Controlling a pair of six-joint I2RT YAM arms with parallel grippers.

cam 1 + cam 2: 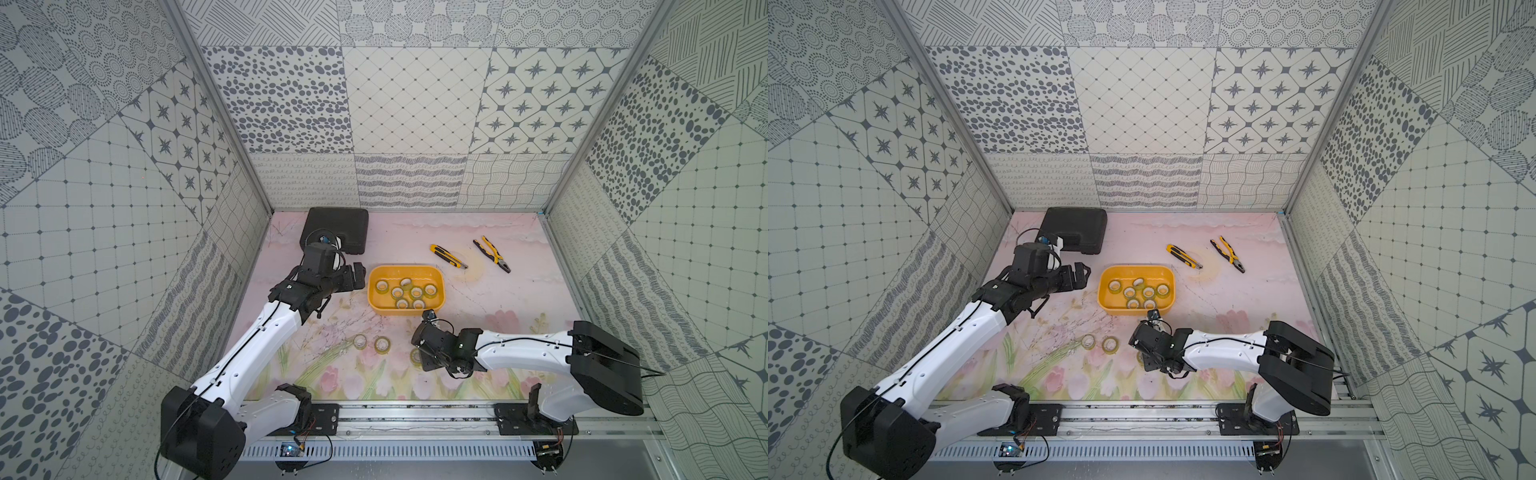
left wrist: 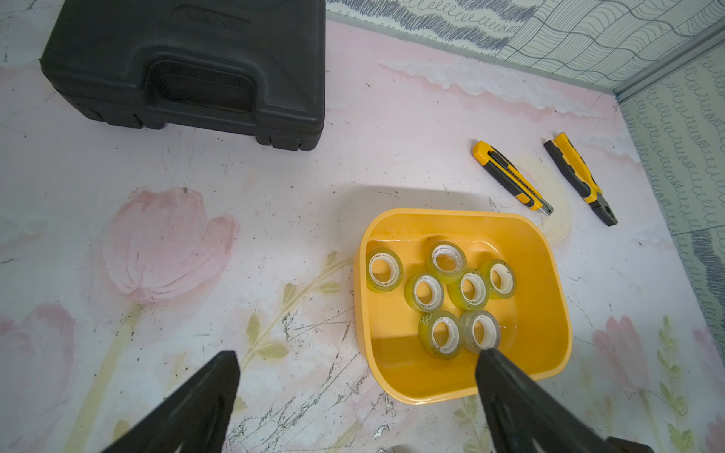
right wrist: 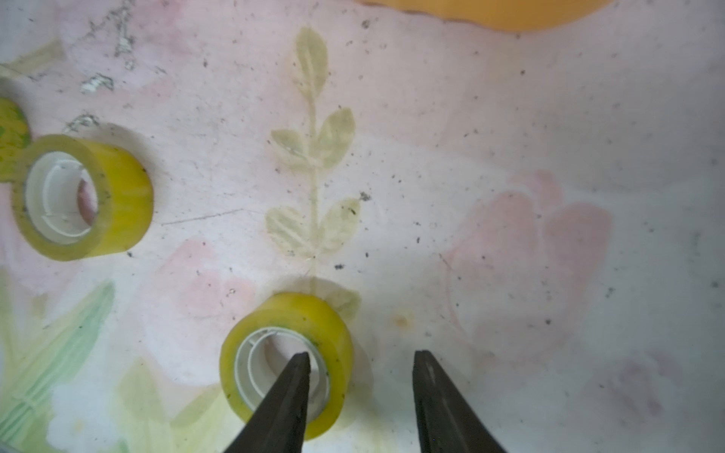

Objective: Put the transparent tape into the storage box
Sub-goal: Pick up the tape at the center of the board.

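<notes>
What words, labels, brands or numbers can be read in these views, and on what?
None legible.
Black case: embossed mark on its lid, too blurred to read.
Utility knife, pliers, tape rolls, storage box: no lettering visible.

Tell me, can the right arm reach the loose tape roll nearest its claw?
Probably yes: the right gripper hangs open over that roll, one finger above its core, the other outside its wall, nothing blocking it.

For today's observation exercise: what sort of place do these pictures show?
Probably a robot test booth: patterned walls enclose a table, and a left arm and right arm are mounted on a rail at its front.
</notes>
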